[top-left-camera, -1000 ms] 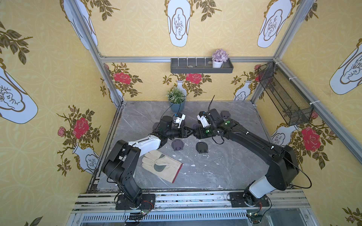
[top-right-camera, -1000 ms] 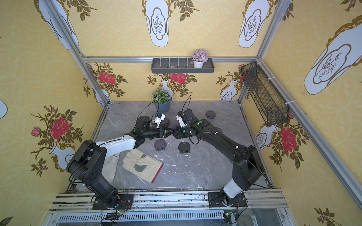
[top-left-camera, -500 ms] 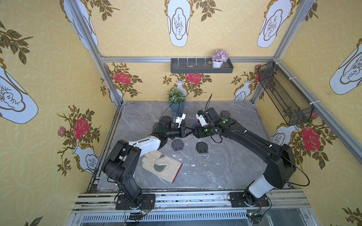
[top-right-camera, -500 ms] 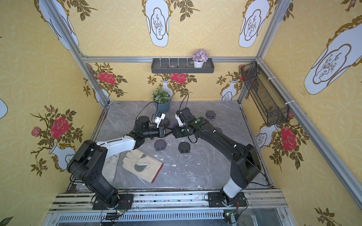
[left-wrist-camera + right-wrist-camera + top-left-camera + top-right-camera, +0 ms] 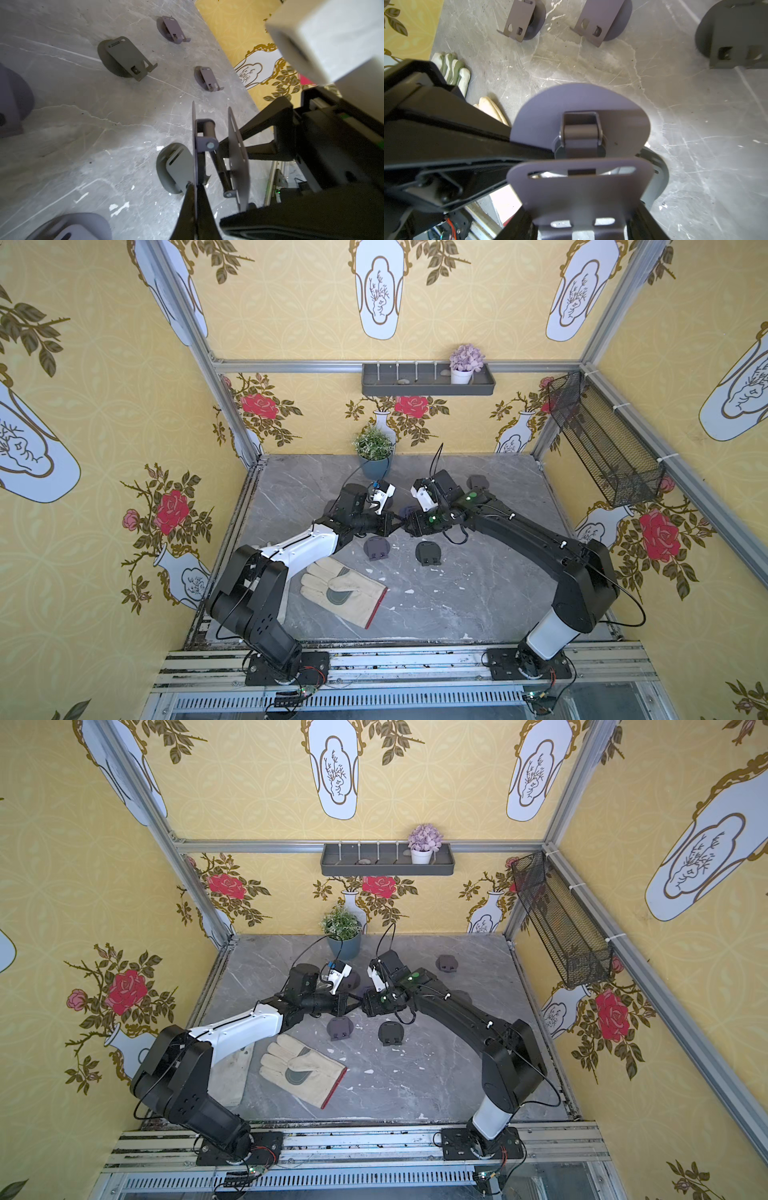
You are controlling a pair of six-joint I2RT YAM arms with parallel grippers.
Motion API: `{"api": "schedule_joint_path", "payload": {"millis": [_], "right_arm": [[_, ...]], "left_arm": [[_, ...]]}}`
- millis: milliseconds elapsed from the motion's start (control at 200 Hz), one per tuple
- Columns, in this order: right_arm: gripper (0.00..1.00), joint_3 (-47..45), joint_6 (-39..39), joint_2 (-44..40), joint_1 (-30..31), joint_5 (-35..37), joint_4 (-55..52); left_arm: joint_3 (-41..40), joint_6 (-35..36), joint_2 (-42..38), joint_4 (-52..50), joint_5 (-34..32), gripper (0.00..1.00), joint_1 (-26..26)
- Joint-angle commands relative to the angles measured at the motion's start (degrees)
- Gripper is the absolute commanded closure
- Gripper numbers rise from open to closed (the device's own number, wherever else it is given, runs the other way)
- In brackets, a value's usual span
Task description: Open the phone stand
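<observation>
The phone stand (image 5: 581, 193) hangs in the air between my two arms over the middle of the grey table. It is grey-violet metal: a round base disc (image 5: 581, 108) hinged to a slotted holder plate. My left gripper (image 5: 195, 187) is shut on the thin edge of the disc (image 5: 194, 145). My right gripper (image 5: 583, 209) grips the holder plate (image 5: 239, 158) across its width. The two plates stand a small gap apart, nearly parallel. In both top views the two grippers meet tip to tip at the stand (image 5: 404, 515) (image 5: 358, 999).
Other phone stands rest on the table (image 5: 478, 614) below and behind: (image 5: 377, 549), (image 5: 428, 552), (image 5: 478, 481). A work glove (image 5: 343, 593) lies front left, a second glove (image 5: 230, 1073) under my left arm. A potted plant (image 5: 374, 456) stands at the back wall.
My left gripper's jaws have closed onto the stand's disc. My right gripper, with the stand in it, has shifted slightly to the left toward the left gripper.
</observation>
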Motion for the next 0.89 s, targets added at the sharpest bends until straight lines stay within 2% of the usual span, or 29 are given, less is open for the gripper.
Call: {"api": "schedule_joint_path", "payload": {"millis": [0, 270, 515, 675, 890], "right_arm": [[0.61, 0.0, 1.2, 0.5, 0.3, -3.3, 0.1], [0.60, 2.9, 1.2, 2.0, 0.4, -5.8, -3.3], [0.61, 7.8, 0.8, 4.1, 0.8, -7.1, -8.9], [0.60, 10.7, 0.5, 5.1, 1.2, -7.1, -12.2], [0.60, 11.9, 0.2, 6.3, 1.9, -6.9, -13.2]], "left_arm": [[-0.3, 9.2, -0.6, -7.3, -10.0, 1.00, 0.2], [-2.9, 16.6, -5.1, -9.0, -25.6, 1.00, 0.2], [-6.5, 21.2, -8.9, -7.3, -33.3, 1.00, 0.2], [-7.8, 21.6, -9.9, -6.2, -35.7, 1.00, 0.2], [-6.9, 18.7, -10.2, -6.0, -33.7, 1.00, 0.2]]}}
